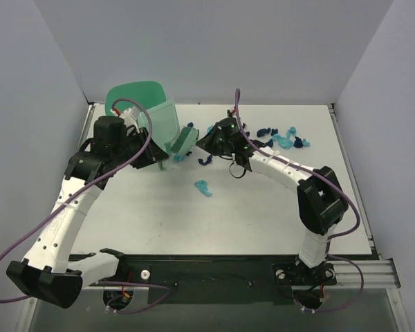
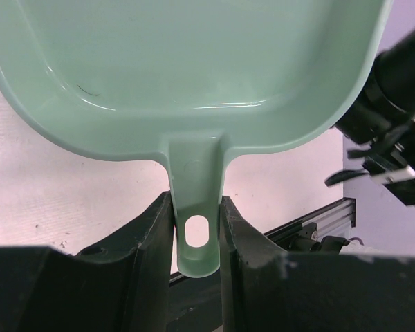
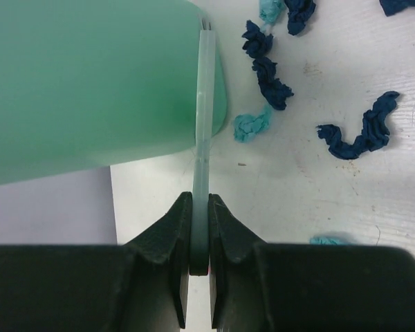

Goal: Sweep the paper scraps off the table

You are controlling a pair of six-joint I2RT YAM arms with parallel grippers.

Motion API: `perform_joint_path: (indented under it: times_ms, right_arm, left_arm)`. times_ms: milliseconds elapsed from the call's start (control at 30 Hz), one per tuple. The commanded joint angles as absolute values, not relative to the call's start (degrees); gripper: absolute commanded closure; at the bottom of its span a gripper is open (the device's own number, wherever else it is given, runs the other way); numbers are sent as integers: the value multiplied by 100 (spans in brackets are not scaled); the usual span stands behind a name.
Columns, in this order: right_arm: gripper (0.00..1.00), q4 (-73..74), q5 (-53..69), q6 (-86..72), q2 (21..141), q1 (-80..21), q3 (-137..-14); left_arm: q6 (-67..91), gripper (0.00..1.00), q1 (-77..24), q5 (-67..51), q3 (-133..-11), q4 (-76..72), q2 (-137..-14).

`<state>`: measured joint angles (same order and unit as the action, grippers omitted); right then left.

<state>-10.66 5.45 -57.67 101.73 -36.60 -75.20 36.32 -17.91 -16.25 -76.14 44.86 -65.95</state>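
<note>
The paper scraps are navy and turquoise bits on the white table (image 1: 263, 207). A cluster (image 1: 283, 138) lies at the back right, one turquoise scrap (image 1: 203, 187) lies mid-table, and a few (image 1: 206, 160) lie near the brush. My left gripper (image 1: 151, 153) is shut on the handle (image 2: 197, 228) of the mint-green dustpan (image 1: 160, 126), which is tilted up off the table. My right gripper (image 1: 206, 140) is shut on the thin handle (image 3: 202, 207) of the mint-green brush (image 1: 182, 142), right beside the dustpan's handle end. Navy scraps (image 3: 266, 69) and a turquoise one (image 3: 252, 126) lie just right of the brush.
A tall mint-green bin (image 1: 135, 95) stands at the back left corner, behind the dustpan. Grey walls close in the table on three sides. A blurred green surface (image 3: 90, 83) fills the right wrist view's upper left; I cannot tell whether it is dustpan or bin.
</note>
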Motion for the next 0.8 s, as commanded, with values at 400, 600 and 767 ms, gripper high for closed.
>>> perform_joint_path:
  times_ms: [400, 600, 767]
  right_arm:
    - [100, -2161, 510, -6662, 10179, -3401, -6268]
    - [100, -2725, 361, -7075, 8915, -3401, -4642]
    - [100, -2462, 176, -6961, 7850, -3401, -3780]
  left_arm:
    - [3410, 100, -1863, -1503, -7339, 4544, -6354]
    - [3410, 100, -2004, -1459, -7085, 4535, -6363]
    - [3331, 100, -2284, -1275, -6952, 4684, -6363]
